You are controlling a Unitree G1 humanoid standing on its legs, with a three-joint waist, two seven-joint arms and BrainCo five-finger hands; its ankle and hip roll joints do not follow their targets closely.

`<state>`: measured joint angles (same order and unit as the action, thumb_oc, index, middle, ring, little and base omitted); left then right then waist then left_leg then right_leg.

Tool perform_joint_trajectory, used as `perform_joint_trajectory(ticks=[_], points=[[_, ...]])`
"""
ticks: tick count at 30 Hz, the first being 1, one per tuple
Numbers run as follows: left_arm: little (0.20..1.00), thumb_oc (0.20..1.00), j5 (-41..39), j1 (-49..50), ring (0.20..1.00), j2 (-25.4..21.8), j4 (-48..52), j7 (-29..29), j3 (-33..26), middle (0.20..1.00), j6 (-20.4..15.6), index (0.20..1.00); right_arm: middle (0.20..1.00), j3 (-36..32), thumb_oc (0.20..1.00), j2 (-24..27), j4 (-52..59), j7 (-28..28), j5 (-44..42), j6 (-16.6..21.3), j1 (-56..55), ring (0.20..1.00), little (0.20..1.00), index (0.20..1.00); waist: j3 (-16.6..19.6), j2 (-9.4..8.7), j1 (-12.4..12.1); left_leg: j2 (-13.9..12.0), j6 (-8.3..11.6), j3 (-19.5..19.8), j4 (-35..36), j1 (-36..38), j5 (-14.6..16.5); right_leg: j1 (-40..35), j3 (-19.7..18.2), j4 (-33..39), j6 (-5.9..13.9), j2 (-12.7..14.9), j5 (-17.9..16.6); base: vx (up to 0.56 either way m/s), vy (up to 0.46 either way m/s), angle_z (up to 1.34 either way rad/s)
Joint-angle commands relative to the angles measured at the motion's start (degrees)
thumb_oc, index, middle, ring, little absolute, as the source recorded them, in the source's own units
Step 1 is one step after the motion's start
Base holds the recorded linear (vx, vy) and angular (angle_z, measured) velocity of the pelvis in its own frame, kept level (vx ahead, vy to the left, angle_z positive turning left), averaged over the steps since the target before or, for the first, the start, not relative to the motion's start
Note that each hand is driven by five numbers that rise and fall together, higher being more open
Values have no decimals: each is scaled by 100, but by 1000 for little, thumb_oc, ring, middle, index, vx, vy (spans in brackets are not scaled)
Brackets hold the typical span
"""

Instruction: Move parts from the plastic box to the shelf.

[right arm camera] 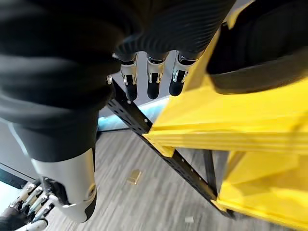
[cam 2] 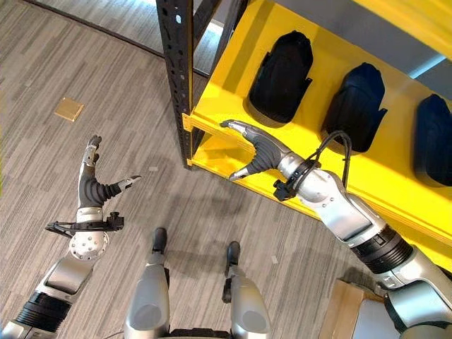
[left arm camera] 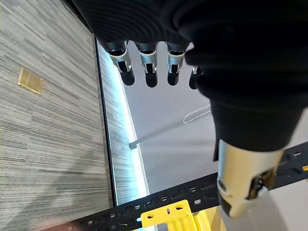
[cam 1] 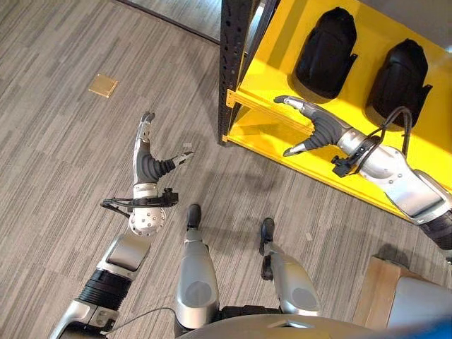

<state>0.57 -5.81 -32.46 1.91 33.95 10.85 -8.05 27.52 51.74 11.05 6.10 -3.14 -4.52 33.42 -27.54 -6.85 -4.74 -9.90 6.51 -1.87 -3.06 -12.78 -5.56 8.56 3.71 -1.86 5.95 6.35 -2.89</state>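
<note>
Black parts point(cam 2: 281, 69) lying side by side on the yellow shelf point(cam 2: 395, 169), three in the right eye view, none held. Right robot hand point(cam 2: 260, 150) at the shelf's front edge, near the leftmost part but not touching it, fingers straight, thumb spread, empty. Left robot hand point(cam 1: 149, 157) well apart over the grey plank floor point(cam 1: 56, 155), fingers extended, thumb out, empty. Black perforated upright point(cam 2: 176, 63) at the shelf's corner. Small tan square point(cam 1: 103, 85) on the floor.

Three black parts point(cam 2: 281, 69), one yellow shelf point(cam 2: 395, 176)
</note>
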Motion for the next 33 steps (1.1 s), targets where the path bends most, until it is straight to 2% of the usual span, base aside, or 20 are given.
perform_joint_trajectory(ticks=[1,13,17,23,28,33], points=[[1000,1000,-22,167,1000,-107,316,61,-242,1000,-196,1000,1000,-209,1000,289,409,-38,145,-47,-30,1000,1000,1000,278,-22,115,158,-271,-161,-267,-136,434,-245,74,-403,75,2,548,-3,4,-6],[1000,1000,103,-20,1000,-82,121,118,-168,1000,-71,1000,1000,-196,1000,569,307,29,455,-221,148,1000,1000,1000,223,66,230,207,-296,-213,-313,-236,458,-92,-35,-492,52,-55,603,5,-5,-4],[1000,1000,133,-115,1000,-40,72,127,-110,1000,-61,1000,1000,-46,1000,642,89,-181,797,-309,546,1000,1000,1000,153,203,242,274,-312,-189,-355,-329,458,65,-56,-611,15,-56,651,0,0,0],[1000,1000,116,-175,1000,-29,56,118,-109,1000,-66,1000,1000,59,1000,673,-53,-186,994,-463,854,1000,1000,1000,97,320,255,317,-326,-184,-385,-399,457,210,-70,-728,-15,-58,697,-5,3,-2],[1000,1000,106,-219,1000,-12,58,85,-102,1000,-37,1000,1000,87,1000,665,-139,-254,970,-441,1041,1000,1000,1000,52,406,271,339,-331,-161,-421,-465,458,340,-80,-860,-40,-62,753,0,0,0],[1000,1000,63,-193,1000,-7,69,21,-128,1000,-51,1000,1000,108,1000,711,-71,-188,984,-606,1199,1000,1000,1000,12,473,270,365,-341,-155,-432,-503,459,466,-73,-945,-57,-56,767,0,0,0]])
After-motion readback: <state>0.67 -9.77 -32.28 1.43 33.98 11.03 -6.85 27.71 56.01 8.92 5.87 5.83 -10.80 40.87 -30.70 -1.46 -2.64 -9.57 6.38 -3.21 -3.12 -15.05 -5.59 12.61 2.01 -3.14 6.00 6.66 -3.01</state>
